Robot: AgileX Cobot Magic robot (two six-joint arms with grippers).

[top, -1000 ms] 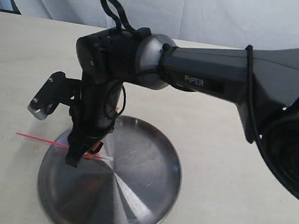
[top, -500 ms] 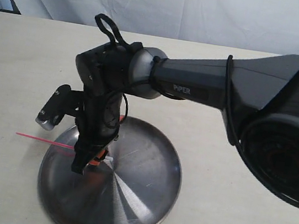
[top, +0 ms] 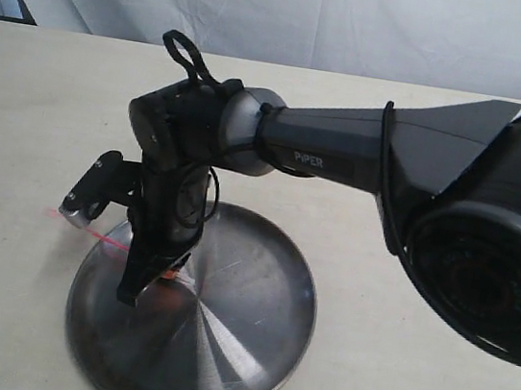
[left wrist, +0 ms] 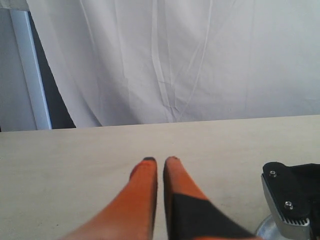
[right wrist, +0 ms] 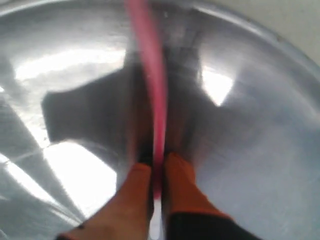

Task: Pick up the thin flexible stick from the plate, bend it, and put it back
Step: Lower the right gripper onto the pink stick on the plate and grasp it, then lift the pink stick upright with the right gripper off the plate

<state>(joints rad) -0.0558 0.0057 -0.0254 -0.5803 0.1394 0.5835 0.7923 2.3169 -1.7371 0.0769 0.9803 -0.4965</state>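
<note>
Between the orange fingertips of the right gripper (right wrist: 157, 162), the thin flexible stick (right wrist: 150, 75) is now pinched near its pale end; a second ago these jaws stood wide astride it. Its free end reaches out past the left rim of the plate (top: 257, 292), slanting more steeply than before. Only the right wrist view shows the pinch itself. Off over the tabletop (left wrist: 75, 165), the left gripper (left wrist: 159, 161) shows in its own view alone, jaws nearly touching.

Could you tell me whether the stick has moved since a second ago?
Yes: the stick, clamped by the right gripper, now slants, its free end higher in view against the plate.
</note>
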